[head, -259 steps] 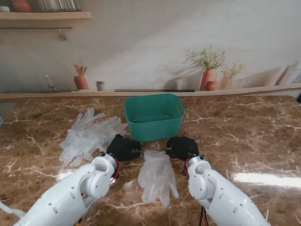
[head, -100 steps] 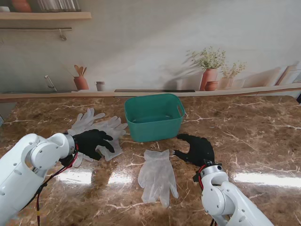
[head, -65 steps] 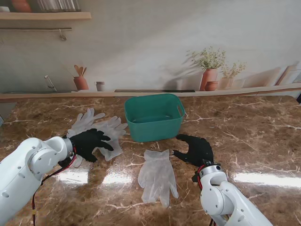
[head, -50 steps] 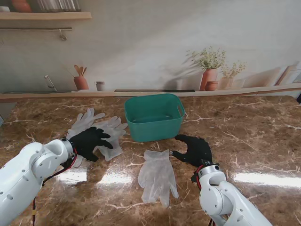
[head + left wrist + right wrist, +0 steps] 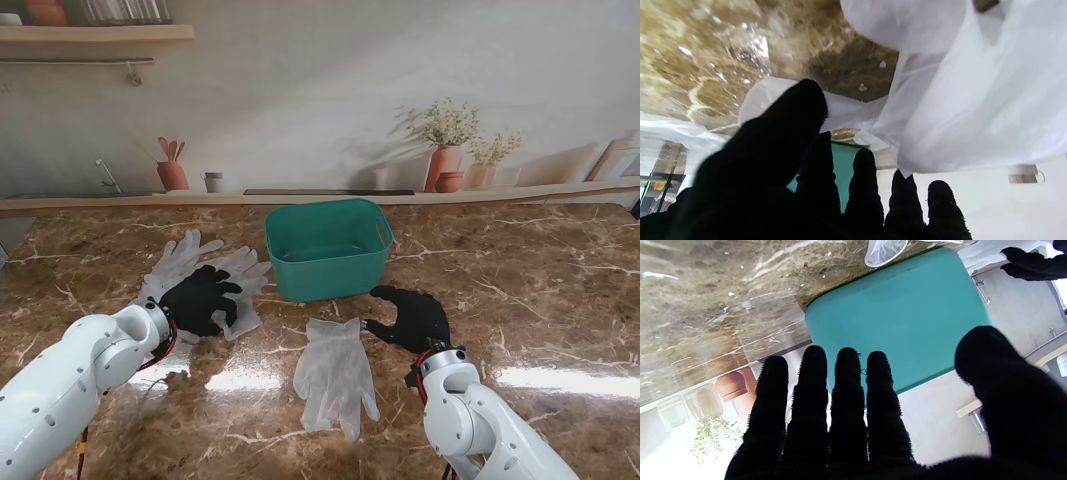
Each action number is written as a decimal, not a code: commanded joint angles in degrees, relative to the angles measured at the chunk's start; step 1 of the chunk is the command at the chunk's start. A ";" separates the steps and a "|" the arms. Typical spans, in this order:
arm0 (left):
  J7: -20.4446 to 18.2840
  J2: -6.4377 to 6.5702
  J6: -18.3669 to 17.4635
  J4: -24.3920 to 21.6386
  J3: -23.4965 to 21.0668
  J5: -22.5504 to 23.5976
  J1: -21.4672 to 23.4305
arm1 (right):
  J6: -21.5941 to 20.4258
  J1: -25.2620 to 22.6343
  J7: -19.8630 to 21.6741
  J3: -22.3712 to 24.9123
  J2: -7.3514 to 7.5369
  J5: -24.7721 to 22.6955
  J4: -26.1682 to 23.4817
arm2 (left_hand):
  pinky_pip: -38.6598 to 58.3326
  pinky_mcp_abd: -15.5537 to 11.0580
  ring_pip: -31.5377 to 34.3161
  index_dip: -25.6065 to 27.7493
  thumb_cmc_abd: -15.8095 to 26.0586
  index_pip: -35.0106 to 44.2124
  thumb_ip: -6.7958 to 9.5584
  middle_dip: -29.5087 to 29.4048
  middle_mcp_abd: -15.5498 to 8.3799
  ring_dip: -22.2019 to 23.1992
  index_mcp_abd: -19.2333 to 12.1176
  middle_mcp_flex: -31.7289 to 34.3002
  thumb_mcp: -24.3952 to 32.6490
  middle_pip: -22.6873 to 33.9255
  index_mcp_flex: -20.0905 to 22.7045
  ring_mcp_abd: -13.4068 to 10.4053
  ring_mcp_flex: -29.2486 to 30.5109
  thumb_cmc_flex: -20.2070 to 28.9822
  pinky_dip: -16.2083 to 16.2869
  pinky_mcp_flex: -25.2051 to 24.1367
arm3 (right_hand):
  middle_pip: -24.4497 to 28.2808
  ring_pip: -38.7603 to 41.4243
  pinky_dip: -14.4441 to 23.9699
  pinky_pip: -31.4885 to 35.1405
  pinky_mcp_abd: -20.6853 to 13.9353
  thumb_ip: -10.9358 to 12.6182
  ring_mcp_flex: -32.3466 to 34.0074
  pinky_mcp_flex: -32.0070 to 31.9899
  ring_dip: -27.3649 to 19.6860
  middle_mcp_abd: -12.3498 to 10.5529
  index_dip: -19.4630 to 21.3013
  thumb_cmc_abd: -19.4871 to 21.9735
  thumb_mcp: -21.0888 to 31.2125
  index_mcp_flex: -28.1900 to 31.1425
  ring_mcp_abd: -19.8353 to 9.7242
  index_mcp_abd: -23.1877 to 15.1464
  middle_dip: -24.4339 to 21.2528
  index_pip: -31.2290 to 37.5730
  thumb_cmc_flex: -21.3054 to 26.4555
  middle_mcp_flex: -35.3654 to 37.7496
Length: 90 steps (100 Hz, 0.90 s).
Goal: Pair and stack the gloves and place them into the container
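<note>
A loose pile of translucent white gloves (image 5: pixel 215 270) lies on the marble table, left of the teal container (image 5: pixel 328 247). My left hand (image 5: pixel 200 298), black-gloved, hovers over the near edge of that pile with fingers spread, holding nothing; its wrist view shows the thin white gloves (image 5: pixel 973 100) close in front of the fingers (image 5: pixel 863 186). A single white glove (image 5: pixel 335 372) lies flat near me, in front of the container. My right hand (image 5: pixel 412 317) is open to the right of that glove, fingers straight and pointing toward the container (image 5: pixel 900 320).
The table (image 5: pixel 540 290) is brown marble with bright glare patches near me. Behind it runs a ledge and a wall printed with pots and plants (image 5: pixel 445 150). The container stands at the table's middle with nothing visible inside.
Both hands left the single glove's cuff. The left hand swung out to the pile on the left and is edging forward over it. The right hand moved right and has held nearly still.
</note>
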 commanded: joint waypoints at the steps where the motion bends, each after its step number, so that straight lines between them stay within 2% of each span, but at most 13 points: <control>1: 0.67 -0.51 -0.11 0.41 0.23 -0.36 -0.15 | -0.07 -0.59 0.62 0.00 -0.11 0.27 -0.23 | 1.60 -0.37 1.25 -2.44 2.04 3.82 -1.03 0.78 0.15 0.98 -2.55 1.78 -1.91 0.92 4.86 -1.05 1.28 1.92 3.49 -1.20 | -0.79 -0.08 -0.65 1.01 -0.29 1.63 -0.36 0.22 -0.03 -0.22 -0.72 -0.42 1.45 0.47 -0.58 -1.00 -0.39 0.46 -2.01 0.40; 7: 1.70 -0.71 -0.34 0.62 0.21 -0.77 -0.16 | -0.16 -0.66 0.58 0.04 -0.11 0.26 -0.36 | 1.72 -0.48 1.97 -3.17 2.22 5.75 -1.27 0.89 -0.05 0.98 -2.75 2.84 -2.49 1.10 7.11 -1.27 1.32 1.08 4.51 -1.24 | -0.78 -0.08 -0.62 1.06 -0.29 1.56 -0.35 0.21 0.01 -0.24 -0.73 -0.39 1.62 0.49 -0.54 -1.03 -0.35 0.48 -2.10 0.44; 16: 1.13 -1.06 -0.37 0.12 -0.53 -2.75 0.37 | -0.21 -0.74 0.40 0.09 -0.12 0.15 -0.46 | 1.43 -0.62 2.18 -3.03 3.40 6.03 -1.80 0.91 -0.15 0.90 -2.63 3.24 -3.46 1.13 7.39 -1.49 1.11 0.11 4.50 -1.26 | -0.81 -0.10 -0.63 1.02 -0.33 1.52 -0.37 0.10 0.04 -0.24 -0.75 -0.24 1.77 0.50 -0.59 -1.07 -0.33 0.50 -2.23 0.43; 26: -0.68 -1.69 0.29 -1.59 -2.37 -7.24 1.94 | -0.24 -0.86 0.35 0.17 -0.12 0.14 -0.57 | -0.57 -0.84 1.78 1.06 5.67 4.02 -1.62 0.73 -0.27 -0.24 -1.91 3.15 -6.19 0.70 7.09 -2.01 -0.31 0.75 2.39 -0.65 | -0.82 -0.12 -0.64 0.99 -0.31 1.54 -0.38 0.09 0.08 -0.18 -0.76 -0.01 1.94 0.52 -0.56 -0.99 -0.29 0.52 -2.37 0.47; 35: -2.31 -2.07 1.37 -4.62 -4.49 -9.73 4.00 | -0.31 -1.02 0.33 0.25 -0.11 0.06 -0.77 | -1.67 -1.11 1.46 5.48 8.36 1.90 -1.18 0.53 -0.26 -0.39 -1.77 2.52 -8.55 0.34 6.20 -2.25 -1.02 1.41 0.17 -0.34 | -0.86 -0.11 -0.68 0.90 -0.33 1.54 -0.37 -0.08 0.11 -0.14 -0.76 0.04 2.00 0.58 -0.49 -1.01 -0.28 0.56 -2.47 0.46; 45: -2.62 -2.36 1.78 -8.52 -7.09 -10.59 6.44 | -0.55 -1.39 0.18 0.37 -0.10 -0.10 -1.39 | -1.57 -0.74 1.47 6.34 8.74 1.89 -1.20 0.60 0.11 -0.38 -2.04 3.61 -8.96 0.62 6.15 -1.93 -0.55 1.07 0.05 -0.35 | -0.84 -0.07 -0.65 1.00 -0.37 1.57 -0.29 0.17 0.15 -0.06 -0.76 0.04 2.09 0.71 -0.43 -1.01 -0.25 0.61 -2.43 0.61; 58: -4.33 -2.86 3.09 -14.33 -10.36 -14.43 9.99 | -1.19 -2.11 -0.29 0.61 -0.08 -0.60 -2.63 | -1.42 -0.23 1.97 6.71 7.98 1.16 -1.10 0.73 0.91 -0.19 -1.74 7.11 -9.14 1.22 7.13 -0.86 1.59 1.45 -0.05 -0.39 | -0.68 0.07 -0.63 1.08 -0.34 1.51 -0.02 0.23 0.23 -0.08 -0.76 -0.14 1.97 0.91 -0.40 -0.95 -0.15 0.68 -2.46 1.05; 65: -5.56 -3.02 3.64 -17.28 -11.86 -16.58 11.70 | -1.79 -2.59 -0.53 0.72 -0.03 -1.05 -3.48 | -0.48 0.36 3.00 6.74 7.12 -0.09 -0.96 1.12 1.24 0.58 -0.93 11.54 -9.32 1.98 8.41 0.12 4.03 1.66 0.75 -0.67 | -0.62 0.18 -0.64 1.11 -0.33 1.41 0.16 0.27 0.31 -0.07 -0.77 -0.59 1.56 0.95 -0.34 -0.83 -0.06 0.69 -2.25 1.16; 70: -5.90 -3.20 4.17 -19.17 -12.70 -18.21 12.85 | -2.18 -3.00 -0.70 0.82 0.02 -1.49 -4.18 | 0.74 0.98 4.56 5.91 6.16 -0.57 -1.02 2.29 1.22 1.70 0.05 17.19 -8.91 3.66 9.71 1.07 7.67 1.72 2.23 -1.03 | -0.60 0.18 -0.65 1.13 -0.32 1.33 0.15 0.30 0.33 -0.04 -0.78 -0.92 1.23 0.96 -0.33 -0.78 0.00 0.68 -2.13 1.25; 77: -6.67 -3.40 5.09 -21.86 -13.78 -20.65 14.44 | -2.88 -3.66 -0.96 0.97 0.08 -1.99 -5.27 | 2.62 1.72 6.97 4.86 5.40 -0.48 -1.29 6.01 0.84 4.74 1.12 25.89 -8.17 5.21 10.43 3.27 13.44 1.63 6.62 -1.87 | -0.63 0.24 -0.67 1.10 -0.27 1.18 0.26 0.25 0.39 -0.13 -0.81 -1.22 0.49 0.93 -0.29 -0.64 0.05 0.64 -2.13 1.26; 85: -7.36 -3.57 5.85 -24.42 -14.75 -22.95 15.99 | -3.76 -4.50 -1.11 1.15 0.22 -2.81 -6.63 | 3.52 2.45 8.90 4.12 4.74 -0.63 -1.36 7.65 0.49 6.37 1.87 31.58 -7.78 6.30 11.13 4.27 17.31 1.71 8.82 -2.13 | -0.76 0.27 -0.69 1.11 -0.25 1.22 0.30 0.28 0.55 -0.04 -0.93 -1.16 -1.23 0.71 -0.33 -0.60 0.20 0.41 -1.68 1.29; 90: -7.80 -3.63 6.23 -25.92 -15.30 -24.11 16.87 | -4.25 -5.04 -1.16 1.28 0.31 -3.29 -7.50 | 4.01 2.91 9.74 3.40 4.39 -0.46 -1.54 12.79 0.26 7.88 2.17 34.61 -7.40 5.17 11.49 4.87 19.57 1.57 12.01 -2.46 | -0.90 0.21 -0.71 1.09 -0.26 1.50 0.32 0.27 0.64 -0.09 -0.99 -0.91 -2.69 0.66 -0.27 -0.55 0.29 0.30 -1.30 1.29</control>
